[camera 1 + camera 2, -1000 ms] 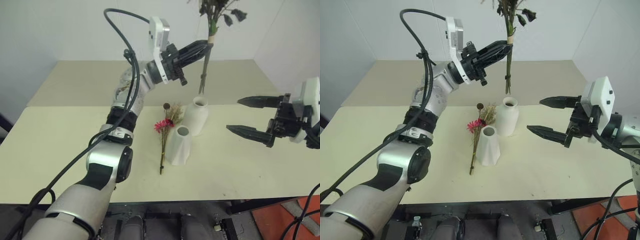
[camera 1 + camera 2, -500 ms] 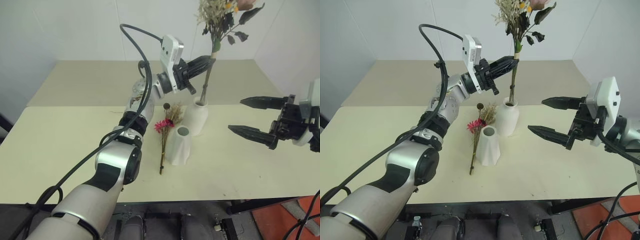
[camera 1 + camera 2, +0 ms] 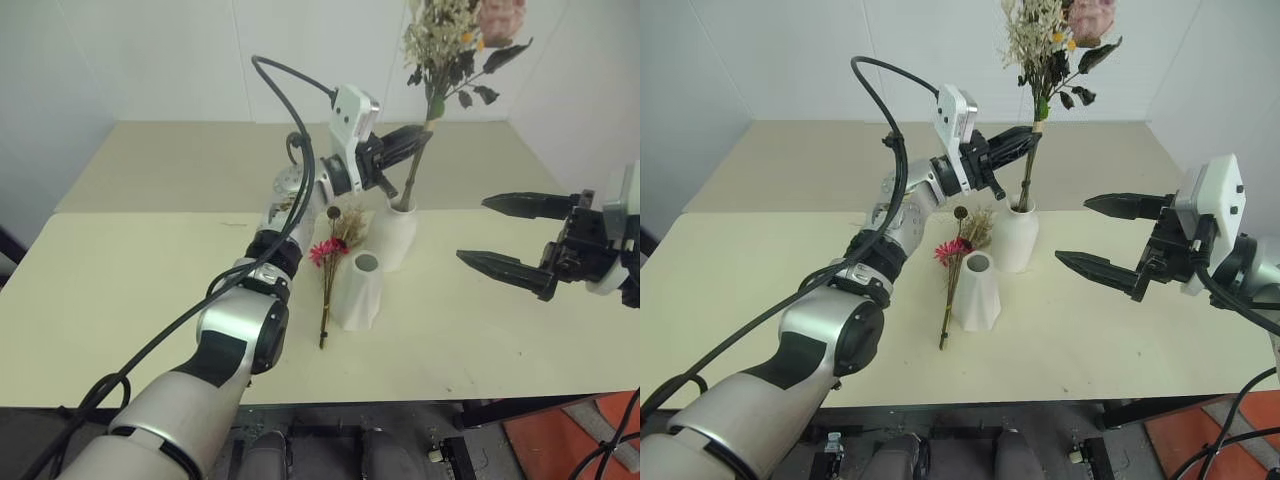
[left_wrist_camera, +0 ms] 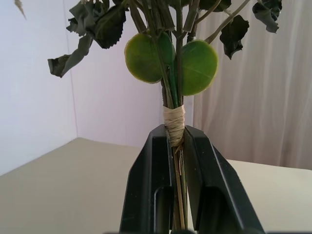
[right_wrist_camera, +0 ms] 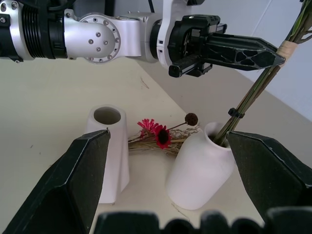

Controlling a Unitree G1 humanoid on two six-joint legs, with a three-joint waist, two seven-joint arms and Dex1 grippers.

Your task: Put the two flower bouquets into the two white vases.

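A: What changed from a moment ago?

B: The bushy bouquet (image 3: 1052,40) has come down. Before, its stems hung in the air above the tall vase (image 3: 1015,234). Now the stem ends sit inside the vase's mouth. The slim bouquet (image 3: 957,268) and the short vase (image 3: 975,291) have not moved.

A: How are the arms?

B: Nearest, the right claw (image 3: 1098,236) hangs out to the right above the table (image 3: 730,290). Its two black fingers are wide apart and hold nothing. It has stayed where it was. Farther back, the left arm reaches across. The left claw (image 3: 1025,135) is clamped on the bushy bouquet's stems, just under the tan string wrap.

A: Where are the other things?

B: The slim bouquet lies flat on the table, just beside the short vase. The tall vase stands right behind them.

A: Any words to read?

B: I can't see any.
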